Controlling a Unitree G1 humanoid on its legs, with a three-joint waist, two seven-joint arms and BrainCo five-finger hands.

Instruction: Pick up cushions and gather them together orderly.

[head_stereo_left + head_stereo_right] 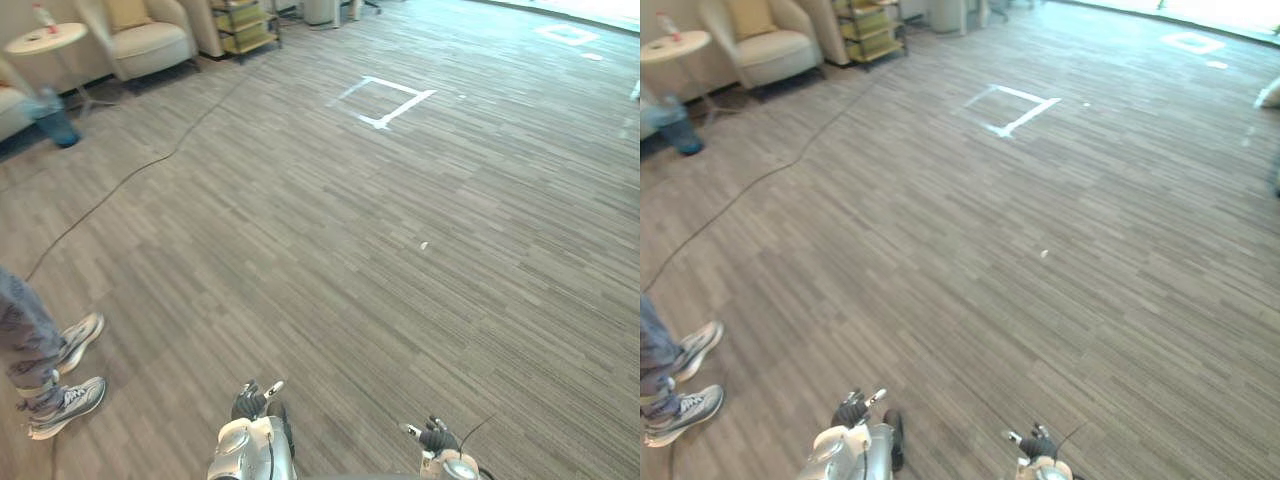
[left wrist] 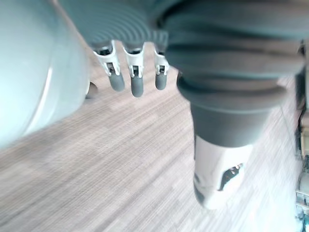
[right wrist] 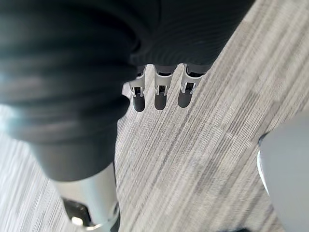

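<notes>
The left hand [image 1: 248, 403] and right hand [image 1: 435, 438] hang over the floor [image 1: 400, 260], fingers relaxed, holding nothing. A yellow cushion [image 1: 127, 12] rests in an armchair [image 1: 152, 45] far ahead on the left, well apart from both.

Grey plank floor [image 1: 300, 250] — white tape square [image 1: 408, 107], pale speck [image 1: 424, 245] (paper, perhaps), armchair [image 1: 150, 40] far left.

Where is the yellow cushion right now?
The yellow cushion sits upright in the cream armchair at the far left of the left eye view, between the round white side table and the shelf cart.
</notes>
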